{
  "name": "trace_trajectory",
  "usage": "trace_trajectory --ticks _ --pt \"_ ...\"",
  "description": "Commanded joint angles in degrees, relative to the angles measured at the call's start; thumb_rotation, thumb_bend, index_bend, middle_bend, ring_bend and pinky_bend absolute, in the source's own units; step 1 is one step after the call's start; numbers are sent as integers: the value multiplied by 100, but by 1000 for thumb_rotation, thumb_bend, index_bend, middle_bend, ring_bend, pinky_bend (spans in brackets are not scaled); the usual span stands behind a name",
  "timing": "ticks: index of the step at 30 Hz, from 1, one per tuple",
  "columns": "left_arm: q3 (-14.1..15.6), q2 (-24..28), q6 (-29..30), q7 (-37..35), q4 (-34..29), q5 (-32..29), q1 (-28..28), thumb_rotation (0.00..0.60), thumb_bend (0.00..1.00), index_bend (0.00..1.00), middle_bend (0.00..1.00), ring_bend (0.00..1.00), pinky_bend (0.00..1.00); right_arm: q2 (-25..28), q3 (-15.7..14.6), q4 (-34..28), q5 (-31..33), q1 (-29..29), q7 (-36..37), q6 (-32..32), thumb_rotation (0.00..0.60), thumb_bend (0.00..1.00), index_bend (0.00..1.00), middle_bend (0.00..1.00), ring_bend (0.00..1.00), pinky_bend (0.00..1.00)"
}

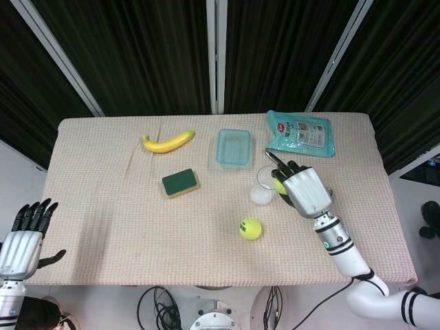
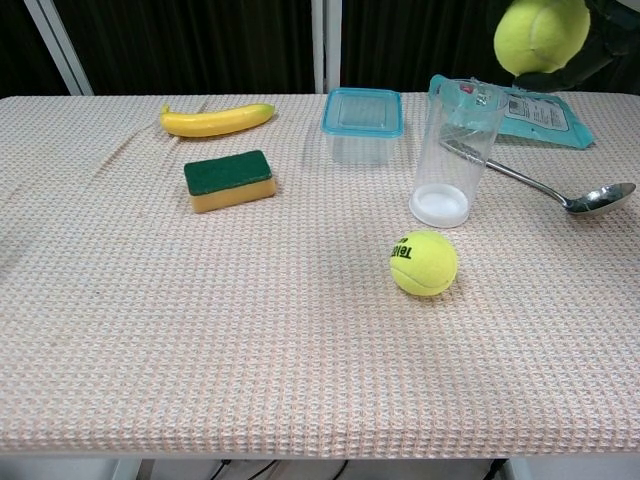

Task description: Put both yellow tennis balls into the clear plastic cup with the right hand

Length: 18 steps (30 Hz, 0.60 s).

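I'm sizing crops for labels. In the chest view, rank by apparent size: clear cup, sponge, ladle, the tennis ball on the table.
1. clear cup
2. ladle, long but thin, so its place against the sponge is unsure
3. sponge
4. tennis ball on the table, smallest, though nearest the camera

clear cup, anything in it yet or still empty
Empty. The chest view shows through the upright cup to its bare white base. One ball is held above it by the right hand; the other ball lies on the table.
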Motion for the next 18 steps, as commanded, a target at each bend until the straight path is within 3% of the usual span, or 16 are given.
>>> trace_trajectory --ticks 1,7,10,14,18 --pt "-11 20 26 -17 -19 9 4 600 0 0 0 0 0 -158 130 158 219 224 -4 -182 600 274 695 610 579 777" --pt "-8 54 25 -116 -6 19 7 600 0 5 0 0 0 -286 129 238 470 424 -49 -350 600 234 600 489 439 621" --pt "-10 69 29 -143 -1 31 5 600 0 7 0 0 0 -294 116 221 648 488 -22 -464 600 188 509 377 299 495" --pt "-22 81 29 -181 8 20 3 600 0 7 0 0 0 -189 125 62 954 550 280 -711 600 26 265 179 76 240" --pt "-24 70 -27 -220 52 -39 -4 600 0 7 0 0 0 -149 113 56 1029 571 543 -717 600 0 106 85 2 121"
